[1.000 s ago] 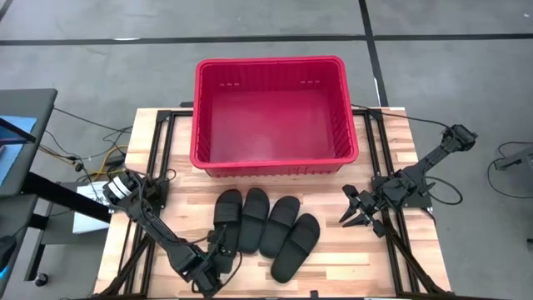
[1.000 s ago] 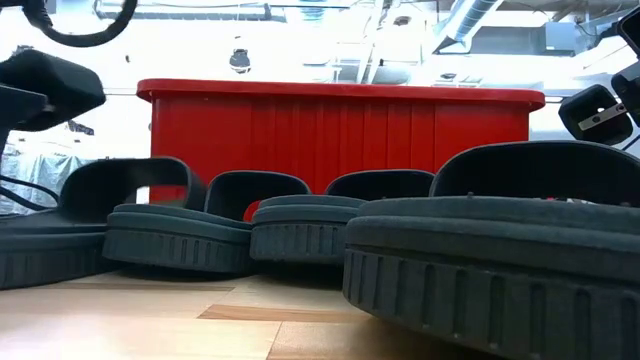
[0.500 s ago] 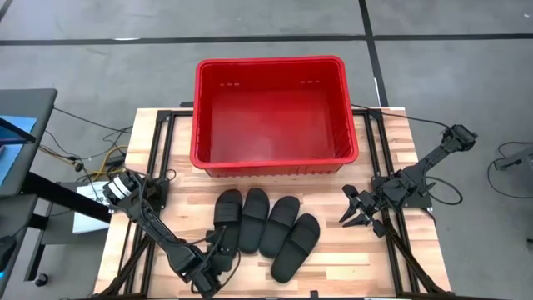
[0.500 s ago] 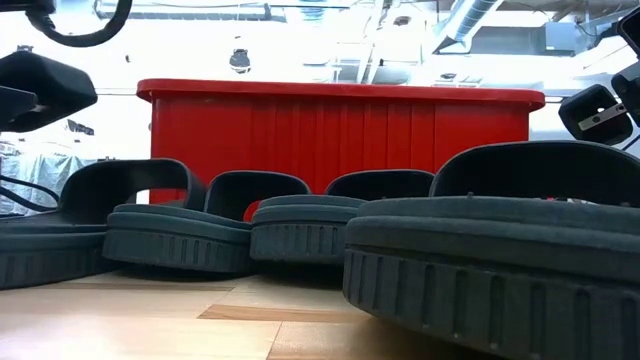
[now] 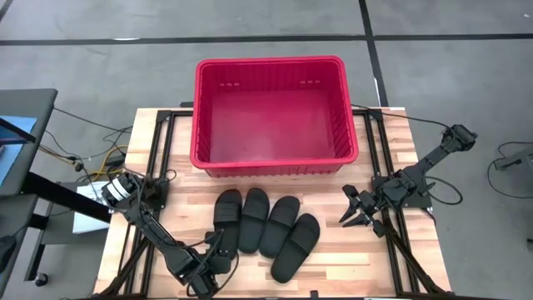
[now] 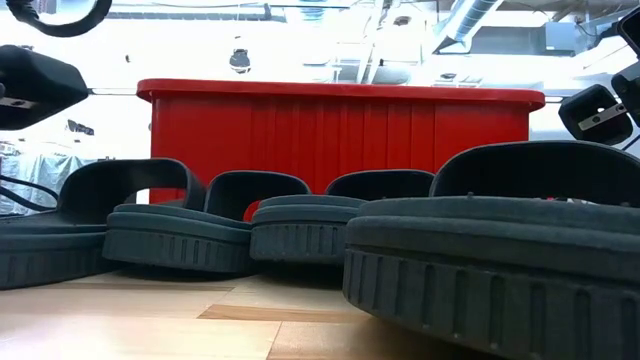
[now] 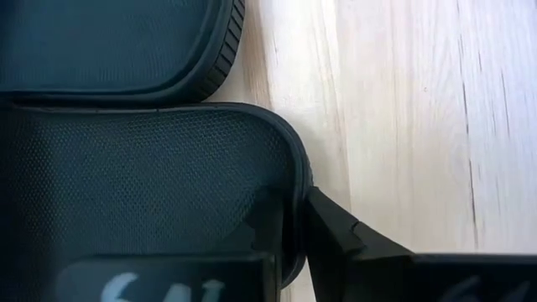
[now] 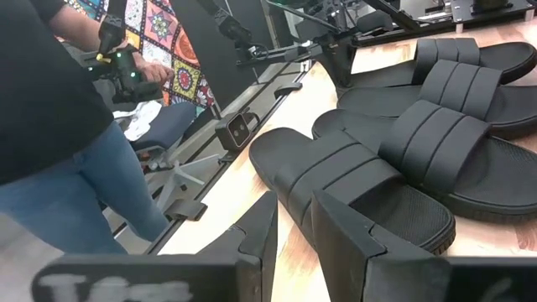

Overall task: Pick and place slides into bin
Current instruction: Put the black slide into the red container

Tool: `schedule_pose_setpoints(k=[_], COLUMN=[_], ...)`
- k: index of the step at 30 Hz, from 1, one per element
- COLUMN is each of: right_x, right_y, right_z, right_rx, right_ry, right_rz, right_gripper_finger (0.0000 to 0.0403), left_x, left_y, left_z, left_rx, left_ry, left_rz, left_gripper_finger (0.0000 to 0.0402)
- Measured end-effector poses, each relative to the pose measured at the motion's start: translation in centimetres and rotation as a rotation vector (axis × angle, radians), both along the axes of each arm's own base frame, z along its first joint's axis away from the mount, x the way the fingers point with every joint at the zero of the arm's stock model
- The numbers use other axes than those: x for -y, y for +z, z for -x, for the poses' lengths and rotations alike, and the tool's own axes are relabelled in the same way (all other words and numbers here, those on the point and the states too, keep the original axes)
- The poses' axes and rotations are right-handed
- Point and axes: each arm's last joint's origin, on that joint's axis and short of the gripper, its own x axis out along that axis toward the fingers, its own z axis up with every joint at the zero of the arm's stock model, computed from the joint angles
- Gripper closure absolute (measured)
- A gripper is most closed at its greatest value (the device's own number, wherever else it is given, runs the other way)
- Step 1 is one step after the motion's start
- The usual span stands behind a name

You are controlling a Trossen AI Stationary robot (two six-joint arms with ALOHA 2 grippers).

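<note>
Our left pincer (image 5: 218,252) is clenched on the leftmost sandal's (image 5: 226,212) edge; we should lift straight, clearing the red bin's (image 5: 199,108) rim.

Left claw (image 5: 218,257) closed in since earlier, apparently pinching leftmost slide's (image 5: 226,218) heel edge

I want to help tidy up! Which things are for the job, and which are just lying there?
For the job: four black slides, red bin, left gripper pinching one slide's heel, right gripper waiting.
Just about: floor cables, person nearby.
</note>
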Motion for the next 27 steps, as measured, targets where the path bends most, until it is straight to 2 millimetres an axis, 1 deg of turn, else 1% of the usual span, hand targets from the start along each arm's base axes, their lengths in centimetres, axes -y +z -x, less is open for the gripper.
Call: schedule_pose_setpoints(k=[5, 9, 12, 16, 23, 27], right_x=[0.0, 0.0, 0.0, 0.0, 0.0, 0.0], right_y=[0.0, 0.0, 0.0, 0.0, 0.0, 0.0], right_z=[0.0, 0.0, 0.0, 0.0, 0.0, 0.0], right_rx=[0.0, 0.0, 0.0, -0.001, 0.0, 0.0], right_ry=[0.0, 0.0, 0.0, 0.0, 0.0, 0.0], right_rz=[0.0, 0.0, 0.0, 0.0, 0.0, 0.0], right_gripper_finger=[0.0336, 0.0336, 0.0336, 0.0336, 0.0336, 0.0336], left_x=[1.0, 2.3, 3.7, 4.8, 6.4, 7.1], left_y=[0.3, 1.0, 2.0, 3.0, 5.1, 6.7], left_z=[0.7, 1.2, 1.6, 2.3, 3.7, 4.1], left_rx=[0.004, 0.02, -0.023, -0.07, -0.141, -0.16], left_ry=[0.016, 0.027, 0.015, -0.033, -0.088, -0.106], left_rz=[0.026, 0.038, 0.112, 0.147, 0.149, 0.138], left_gripper_finger=[0.0388, 0.0388, 0.0388, 0.0389, 0.0389, 0.0391])
